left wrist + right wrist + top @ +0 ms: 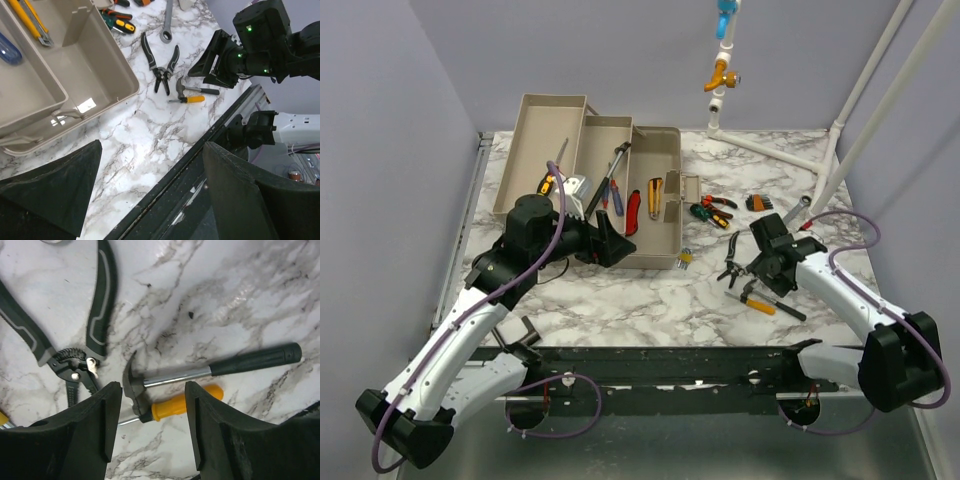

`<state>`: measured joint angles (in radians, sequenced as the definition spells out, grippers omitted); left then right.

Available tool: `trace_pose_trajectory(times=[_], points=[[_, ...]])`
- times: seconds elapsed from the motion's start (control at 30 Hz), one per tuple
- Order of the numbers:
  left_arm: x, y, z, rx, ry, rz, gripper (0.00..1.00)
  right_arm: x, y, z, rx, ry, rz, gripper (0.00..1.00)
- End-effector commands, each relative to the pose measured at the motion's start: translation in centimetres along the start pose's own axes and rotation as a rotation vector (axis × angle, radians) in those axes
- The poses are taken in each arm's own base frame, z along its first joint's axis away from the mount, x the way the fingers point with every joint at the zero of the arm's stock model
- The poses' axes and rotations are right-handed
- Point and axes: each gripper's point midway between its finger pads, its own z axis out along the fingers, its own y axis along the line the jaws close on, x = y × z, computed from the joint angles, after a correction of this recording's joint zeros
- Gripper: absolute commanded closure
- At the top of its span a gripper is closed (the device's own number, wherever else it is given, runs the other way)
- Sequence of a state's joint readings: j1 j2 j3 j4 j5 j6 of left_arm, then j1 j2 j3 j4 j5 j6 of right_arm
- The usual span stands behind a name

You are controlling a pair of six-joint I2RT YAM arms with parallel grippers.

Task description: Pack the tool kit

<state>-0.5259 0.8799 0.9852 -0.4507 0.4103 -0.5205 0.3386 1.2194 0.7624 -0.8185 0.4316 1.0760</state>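
Note:
The beige toolbox (665, 150) stands open at the back left, its trays spread and holding a red-handled tool (633, 212), a yellow knife (654, 195) and a blue screwdriver (616, 195). My left gripper (612, 243) is open and empty by the box's front corner; its wrist view shows the box wall (107, 70) and the table's near edge between the fingers (235, 195). My right gripper (772, 268) is open just above a small hammer (215, 367) and a yellow-handled screwdriver (185, 402). Black pliers (75, 340) lie to their left.
A green screwdriver, orange-handled pliers (712, 212), a small black-orange tool (757, 203) and a wrench (795, 212) lie right of the box. A white pipe frame (840, 130) stands at the back right. A black rail (670, 365) runs along the near edge.

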Motion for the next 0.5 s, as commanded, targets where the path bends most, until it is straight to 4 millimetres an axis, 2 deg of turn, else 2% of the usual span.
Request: trace_pose_trajectory(times=[0.0, 0.2, 0.47], points=[[0.5, -1.0, -0.2, 0.066, -0.006, 0.003, 0.16, 2.8, -3.0, 0.0, 0.068, 0.085, 0.040, 0.41], [1.4, -0.7, -0.9, 0.056, -0.006, 0.011, 0.15, 6.2, -4.0, 0.8, 0.037, 0.188, 0.076, 0.44], [1.8, -0.6, -1.8, 0.042, -0.019, 0.025, 0.15, 7.1, -3.8, 2.3, 0.060, 0.202, 0.129, 0.44]])
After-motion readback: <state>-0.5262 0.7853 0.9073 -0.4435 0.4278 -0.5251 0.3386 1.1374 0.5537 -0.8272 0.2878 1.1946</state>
